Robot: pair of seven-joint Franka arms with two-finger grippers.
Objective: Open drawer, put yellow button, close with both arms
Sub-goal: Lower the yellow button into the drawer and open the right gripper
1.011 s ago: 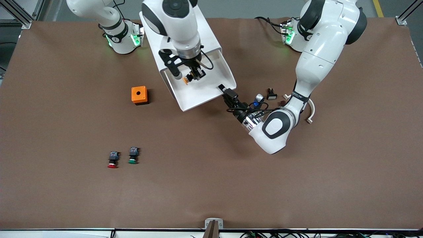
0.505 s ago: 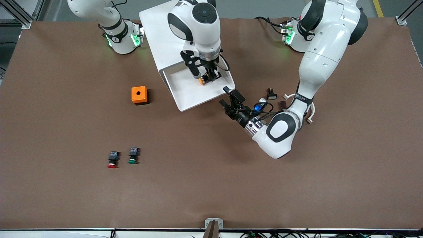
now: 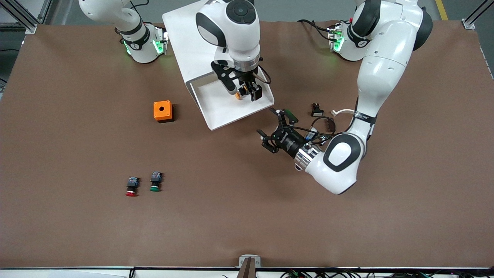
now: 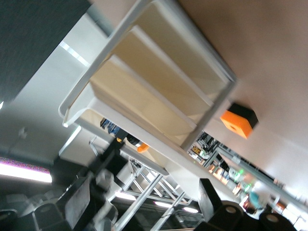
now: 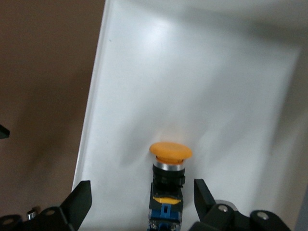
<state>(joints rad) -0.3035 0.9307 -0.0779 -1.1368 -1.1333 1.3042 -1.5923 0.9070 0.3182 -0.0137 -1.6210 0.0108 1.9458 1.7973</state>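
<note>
The drawer (image 3: 220, 116) is pulled out of the white cabinet (image 3: 181, 31) toward the front camera. The yellow button (image 3: 239, 95) lies on its side on the drawer floor (image 5: 192, 72), near the wall toward the left arm's end. My right gripper (image 3: 247, 91) hangs just over the button (image 5: 169, 178). It is open, with a finger on each side of the button and neither touching it (image 5: 143, 191). My left gripper (image 3: 276, 128) is open and empty over the table, off the drawer's front corner. The left wrist view looks back at the cabinet (image 4: 159, 72) and the button (image 4: 142, 147).
An orange box with a hole (image 3: 162, 111) sits beside the drawer toward the right arm's end. A red-capped switch (image 3: 131, 187) and a green-capped switch (image 3: 155, 181) lie nearer the front camera. Small black parts (image 3: 317, 110) and a white clip (image 3: 341, 112) lie by the left arm.
My right gripper carried the yellow button across the drawer and opened, leaving it on the floor. My left gripper opened, left the drawer's front corner and drew back over the table.
</note>
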